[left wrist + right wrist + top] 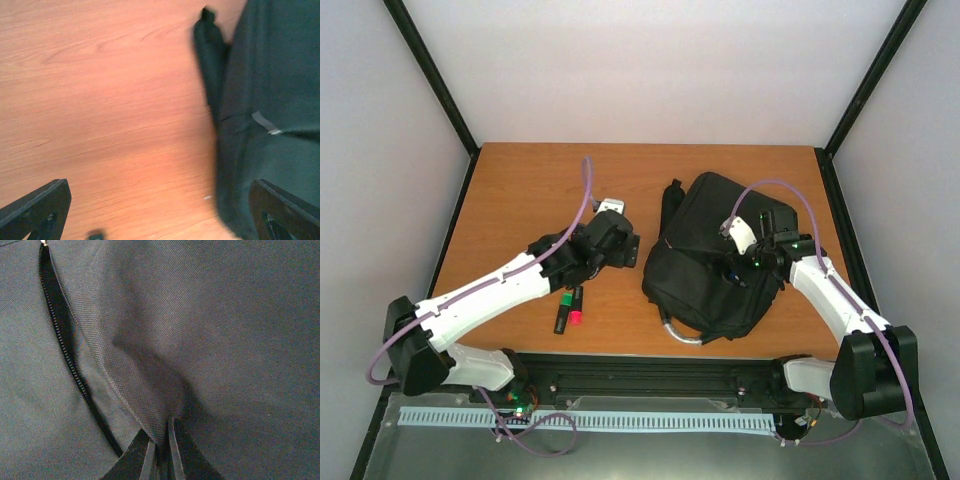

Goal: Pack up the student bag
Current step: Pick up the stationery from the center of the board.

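Observation:
The student bag [705, 255] is a big black backpack lying flat on the right half of the wooden table. My right gripper [735, 268] rests on top of it. In the right wrist view that gripper [161, 442] is shut, pinching a raised fold of the bag's fabric [200, 340] beside an open zipper [60, 340]. My left gripper [625, 250] hovers just left of the bag. In the left wrist view it [160, 222] stands wide open over bare wood with nothing between its fingers [37, 210], and the bag's side [275, 100] and a strap [210, 60] lie at the right.
Two dark markers [568, 308] with green and red ends lie on the table under the left forearm. A small whitish part of the left arm sits just behind the left gripper. A silvery grey piece [682, 335] sticks out at the bag's near edge.

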`<state>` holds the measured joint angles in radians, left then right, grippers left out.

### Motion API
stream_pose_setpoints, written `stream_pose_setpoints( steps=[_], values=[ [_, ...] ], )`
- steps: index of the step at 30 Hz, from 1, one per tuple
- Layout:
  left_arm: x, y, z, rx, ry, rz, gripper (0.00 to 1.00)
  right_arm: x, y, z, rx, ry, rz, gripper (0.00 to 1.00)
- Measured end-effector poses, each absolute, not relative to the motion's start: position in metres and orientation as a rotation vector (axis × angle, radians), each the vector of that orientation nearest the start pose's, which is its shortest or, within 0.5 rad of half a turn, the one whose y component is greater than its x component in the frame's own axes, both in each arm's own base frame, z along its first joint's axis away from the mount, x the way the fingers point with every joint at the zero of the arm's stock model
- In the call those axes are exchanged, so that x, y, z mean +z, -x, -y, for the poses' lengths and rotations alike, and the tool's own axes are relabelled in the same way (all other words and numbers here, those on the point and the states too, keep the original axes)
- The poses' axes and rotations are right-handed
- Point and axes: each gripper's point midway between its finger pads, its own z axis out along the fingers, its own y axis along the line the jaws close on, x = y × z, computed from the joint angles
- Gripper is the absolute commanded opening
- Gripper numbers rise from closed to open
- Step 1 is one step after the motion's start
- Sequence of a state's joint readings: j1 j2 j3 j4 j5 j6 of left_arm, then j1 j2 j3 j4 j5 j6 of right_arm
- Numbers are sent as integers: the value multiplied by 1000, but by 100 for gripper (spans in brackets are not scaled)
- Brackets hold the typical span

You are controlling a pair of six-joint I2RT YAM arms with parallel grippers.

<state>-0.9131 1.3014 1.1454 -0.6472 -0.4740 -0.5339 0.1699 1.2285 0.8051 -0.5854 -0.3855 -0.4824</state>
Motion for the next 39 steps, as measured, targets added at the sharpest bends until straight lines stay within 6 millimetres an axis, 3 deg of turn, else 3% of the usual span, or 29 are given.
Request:
stream_pose_setpoints(
  steps=[7, 12, 15, 20, 24, 28, 31, 33, 34, 39],
  values=[
    [197, -272, 187, 210, -398, -2368, 100, 118, -288, -116, 378, 939, -2330, 6],
    [198, -268, 148, 486, -381, -2389, 100, 119, -286, -118, 400, 946, -2325, 6],
    [206, -272, 138, 583, -346, -2370, 100, 120, -285, -120, 415, 952, -2321, 6],
    [213, -258, 134, 420, -333, -2362, 100, 121, -283, -122, 434, 956, -2319, 6],
    [241, -251, 135, 190, -224, -2283, 100, 121, -283, -122, 441, 958, -2319, 6],
    [248, -251, 113, 244, -75, -2225, 100, 121, -282, -123, 444, 958, -2319, 6],
    [232, -257, 117, 305, -113, -2274, 100, 121, -282, -123, 446, 958, -2319, 7],
    [214, -260, 121, 317, -153, -2344, 84, 121, -282, -123, 447, 959, -2320, 7],
    [207, -261, 121, 313, -155, -2376, 82, 121, -282, -123, 449, 959, -2320, 7],
    [177, -266, 107, 195, -82, -2539, 84, 121, -281, -124, 456, 961, -2318, 7]
  ],
)
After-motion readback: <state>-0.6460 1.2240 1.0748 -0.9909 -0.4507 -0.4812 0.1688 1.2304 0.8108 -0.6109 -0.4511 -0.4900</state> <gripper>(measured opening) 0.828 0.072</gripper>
